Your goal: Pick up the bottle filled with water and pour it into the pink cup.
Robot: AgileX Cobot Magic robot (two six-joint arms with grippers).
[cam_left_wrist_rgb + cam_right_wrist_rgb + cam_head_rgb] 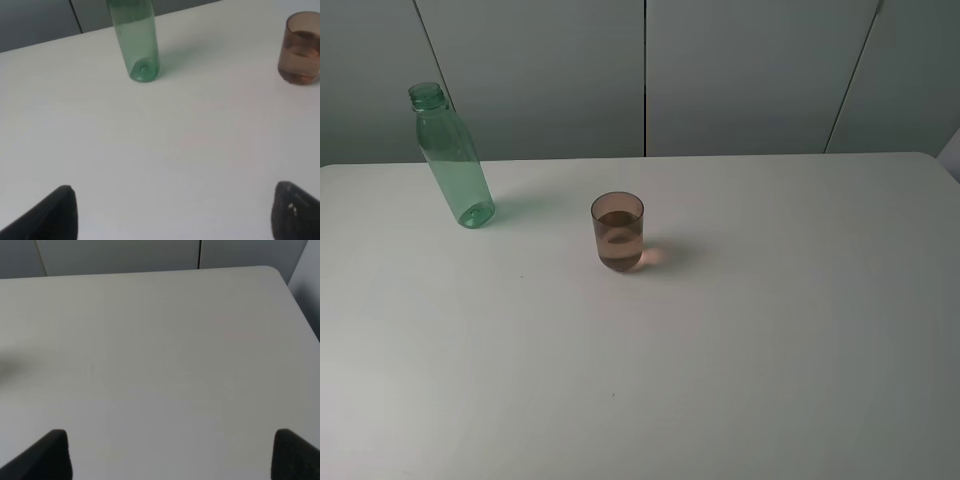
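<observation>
The green-tinted bottle (451,160) stands upright and capless at the back left of the white table (770,340). It also shows in the left wrist view (135,40). The pink cup (617,232) stands near the table's middle, to the right of the bottle, with liquid in it; it shows in the left wrist view (301,48) too. Neither gripper shows in the exterior high view. My left gripper (172,212) is open and empty, well short of the bottle. My right gripper (170,455) is open and empty over bare table.
Grey wall panels (740,70) stand behind the table's far edge. The table's right corner (280,275) shows in the right wrist view.
</observation>
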